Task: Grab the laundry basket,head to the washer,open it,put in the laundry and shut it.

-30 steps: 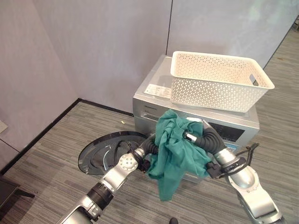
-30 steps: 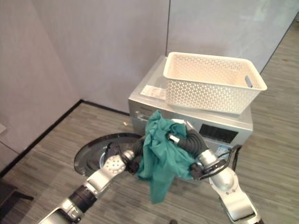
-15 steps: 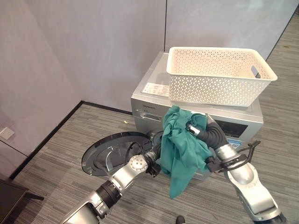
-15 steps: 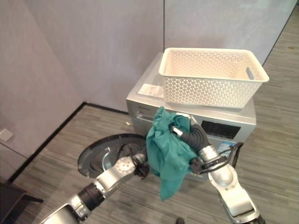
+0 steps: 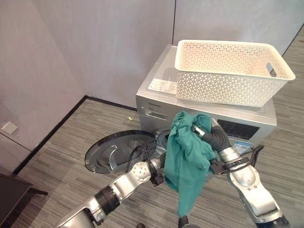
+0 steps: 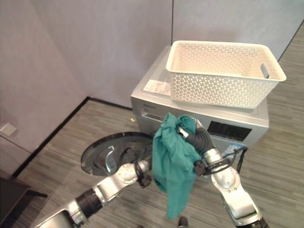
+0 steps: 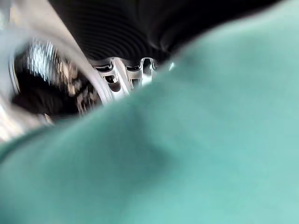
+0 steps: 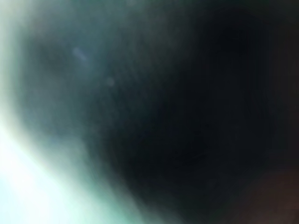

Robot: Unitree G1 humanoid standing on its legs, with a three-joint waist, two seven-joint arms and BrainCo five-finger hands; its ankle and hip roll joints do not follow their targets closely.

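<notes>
Hanging before the washer point(image 5: 156, 102), green cloth point(image 5: 189, 161) hides its opening.

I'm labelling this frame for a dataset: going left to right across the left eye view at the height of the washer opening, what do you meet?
Open washer door → green garment hanging in front of the washer → right robot hand, gripping the cloth.

grey wall panels point(image 5: 95, 42), striped grey floor point(image 5: 61, 156), white wall socket point(image 5: 7, 127).
</notes>
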